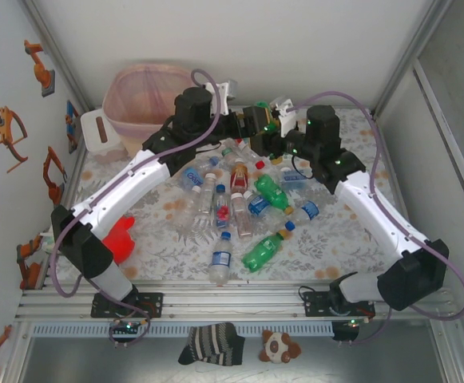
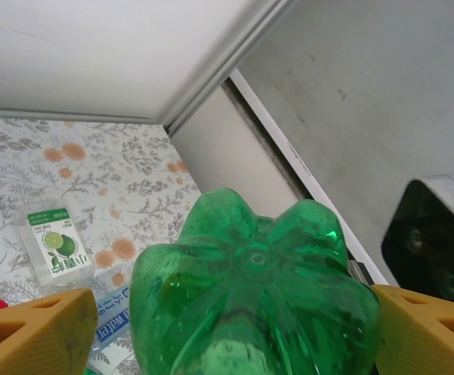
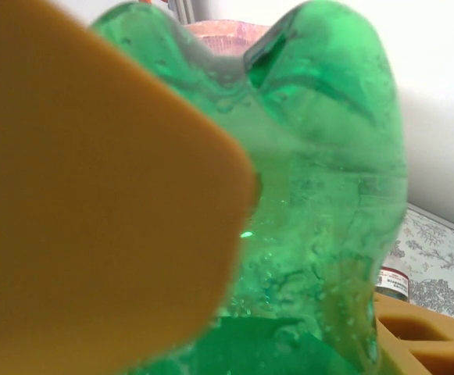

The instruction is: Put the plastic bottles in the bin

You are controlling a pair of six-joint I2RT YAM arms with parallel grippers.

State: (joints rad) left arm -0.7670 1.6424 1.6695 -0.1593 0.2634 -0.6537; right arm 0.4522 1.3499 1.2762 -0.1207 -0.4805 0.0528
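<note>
Presently, item one: green plastic bottle (image 2: 258, 305), lobed base towards the left wrist camera, raised over the far middle of the floral-patterned table (image 1: 339, 235), near the beige bin lined with a pink bag (image 1: 136, 108) and to its right. Right gripper (image 3: 289, 289): clamped on this bottle. Left gripper (image 2: 230, 301): jaws spread, one finger (image 2: 35, 332) apart from the bottle's side. Other plastic bottles (image 1: 232, 207): heaped mid-table; clear, green, amber.

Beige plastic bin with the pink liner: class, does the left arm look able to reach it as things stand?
Probably yes: the left gripper, straddling a green plastic bottle, sits just right of the beige pink-lined bin, and nothing stands between them.
</note>
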